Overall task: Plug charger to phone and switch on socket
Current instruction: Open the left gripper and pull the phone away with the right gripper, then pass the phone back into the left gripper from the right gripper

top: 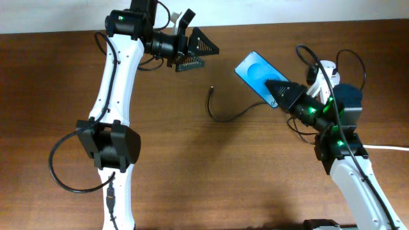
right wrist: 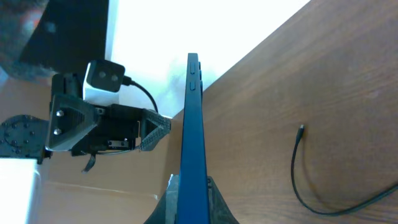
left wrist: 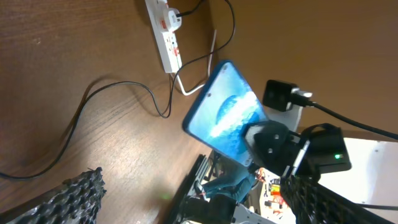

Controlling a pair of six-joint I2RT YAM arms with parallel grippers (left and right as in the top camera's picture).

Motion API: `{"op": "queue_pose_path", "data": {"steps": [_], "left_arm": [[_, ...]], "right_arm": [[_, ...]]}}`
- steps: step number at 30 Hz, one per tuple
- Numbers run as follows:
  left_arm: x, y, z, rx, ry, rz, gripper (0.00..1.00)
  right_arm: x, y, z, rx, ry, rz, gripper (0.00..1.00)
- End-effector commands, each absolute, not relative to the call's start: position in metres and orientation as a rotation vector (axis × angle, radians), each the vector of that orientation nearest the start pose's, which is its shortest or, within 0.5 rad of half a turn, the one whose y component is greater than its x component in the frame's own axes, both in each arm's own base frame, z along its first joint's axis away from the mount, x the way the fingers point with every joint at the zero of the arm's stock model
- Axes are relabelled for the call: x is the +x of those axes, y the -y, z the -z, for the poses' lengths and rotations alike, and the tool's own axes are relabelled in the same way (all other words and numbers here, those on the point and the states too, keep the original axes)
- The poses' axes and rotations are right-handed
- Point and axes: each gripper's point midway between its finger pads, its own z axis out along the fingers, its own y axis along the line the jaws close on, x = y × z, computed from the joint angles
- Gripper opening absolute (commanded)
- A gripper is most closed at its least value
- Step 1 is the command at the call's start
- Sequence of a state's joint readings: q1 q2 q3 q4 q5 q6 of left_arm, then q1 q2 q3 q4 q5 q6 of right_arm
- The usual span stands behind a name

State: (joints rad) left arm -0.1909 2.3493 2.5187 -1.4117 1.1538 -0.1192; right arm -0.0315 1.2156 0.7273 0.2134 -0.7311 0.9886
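Note:
My right gripper [top: 281,94] is shut on the phone [top: 257,72] and holds it tilted above the table with its lit blue screen up. In the right wrist view the phone [right wrist: 191,124] is edge-on between the jaws [right wrist: 191,202]. The charger's thin black cable [top: 230,117] lies on the table, and its plug end [top: 211,89] is left of the phone and free. The white socket strip [left wrist: 166,31] lies beyond the phone and is mostly hidden behind my right arm in the overhead view. My left gripper [top: 195,52] is open and empty, raised at the back of the table.
A thick white cord [top: 390,148] runs off to the right edge. The left arm's own black cable [top: 61,172] loops at the left. The right wrist view shows the left gripper [right wrist: 106,124] facing the phone.

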Motion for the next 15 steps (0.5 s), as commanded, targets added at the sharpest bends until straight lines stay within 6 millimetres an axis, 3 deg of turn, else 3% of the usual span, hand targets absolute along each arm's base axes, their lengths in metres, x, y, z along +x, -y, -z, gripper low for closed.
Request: {"op": "queue_pose_path", "data": {"steps": [1,6,15], "left_arm": [[0.439,0.249,-0.273,0.398,-2.479,1.702,0.99],[0.431,0.263,-0.273,0.382,-2.516,1.732,0.99],[0.444,0.266,-0.276,0.254,-2.533,1.761,0.99]], "right_arm": [[0.375,-0.109,-0.249,0.518,-1.910,-1.356,0.04],[0.386,-0.117,-0.258,0.621,-1.835,-1.373,0.04],[0.390,-0.132,-0.263,0.693,-1.786,-1.390,0.04]]}}
